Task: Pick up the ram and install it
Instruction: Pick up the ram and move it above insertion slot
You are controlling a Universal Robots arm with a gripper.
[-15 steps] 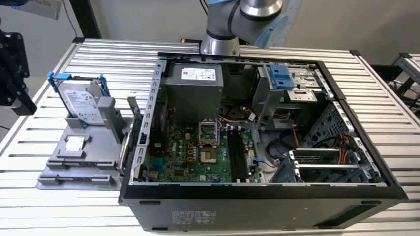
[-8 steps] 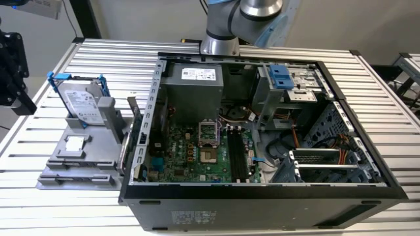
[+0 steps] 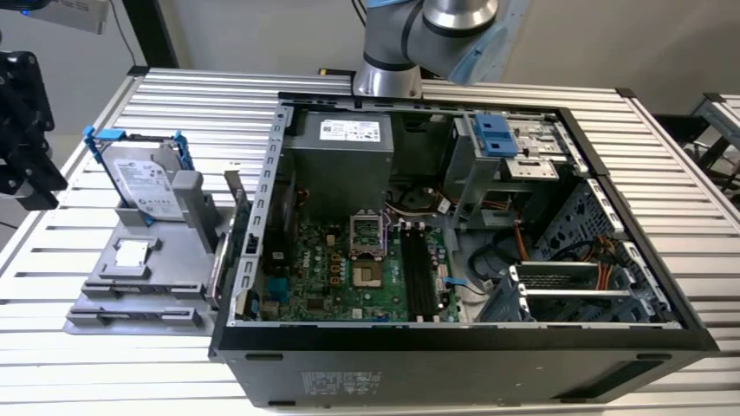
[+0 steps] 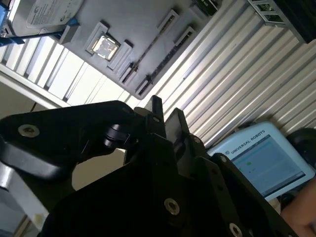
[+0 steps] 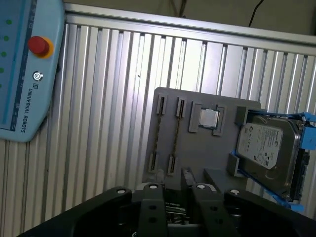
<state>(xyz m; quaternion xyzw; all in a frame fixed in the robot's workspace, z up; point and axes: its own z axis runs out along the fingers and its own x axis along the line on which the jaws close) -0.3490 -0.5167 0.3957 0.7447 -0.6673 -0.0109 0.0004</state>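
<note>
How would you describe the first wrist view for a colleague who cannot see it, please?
A grey holder plate lies on a slatted aluminium table, carrying two thin ram sticks edge-on, a processor chip and a hard drive in a blue bracket. The dark gripper sits in the foreground; a teach pendant lies apart on the table.

One open computer case (image 3: 463, 347) stands on one slatted bench (image 3: 682, 156). Inside it are one grey power-supply box (image 3: 341, 156) and one green circuit board (image 3: 347, 277).

At the exterior view's left lies one grey tray (image 3: 127, 299). It carries one hard drive (image 3: 145, 178) in one blue caddy (image 3: 104, 134).

In the first wrist view the tray shows four slot brackets (image 5: 160, 103) in two pairs, one square chip (image 5: 209, 117) and two thin strips on edge. The darker strip reads as the ram (image 5: 176, 134); what the other is I cannot tell.

One teach pendant (image 5: 19, 64) bears one red button (image 5: 38, 45). There are two robot arms (image 3: 405, 43), each with one tool (image 4: 166, 111).
</note>
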